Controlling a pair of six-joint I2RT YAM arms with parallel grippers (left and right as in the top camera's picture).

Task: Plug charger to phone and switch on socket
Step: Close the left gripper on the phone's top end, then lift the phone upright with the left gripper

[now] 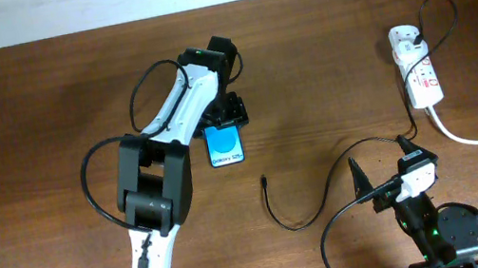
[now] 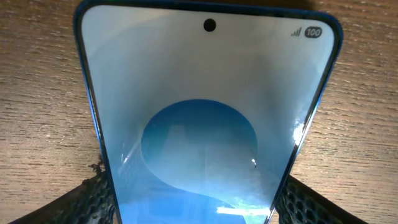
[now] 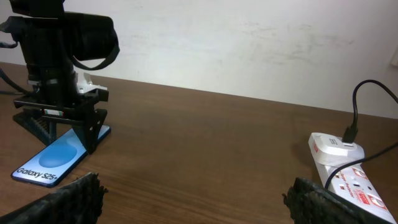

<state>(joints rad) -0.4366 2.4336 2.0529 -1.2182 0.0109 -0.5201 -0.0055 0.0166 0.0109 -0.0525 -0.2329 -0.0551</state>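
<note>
Wooden table (image 1: 24, 110), left gripper (image 1: 225, 117) clamping phone (image 1: 226, 146) by its sides, right gripper (image 1: 377, 153) (jaws apart) beside charger (image 1: 295, 229)

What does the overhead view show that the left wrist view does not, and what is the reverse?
Only the overhead view shows the charger, lying loose and not in the phone, the socket and the open right gripper. Only the left wrist view shows the camera hole and the "100" mark at the top of the screen. Both show the phone, with the left gripper closed on its long edges.
</note>
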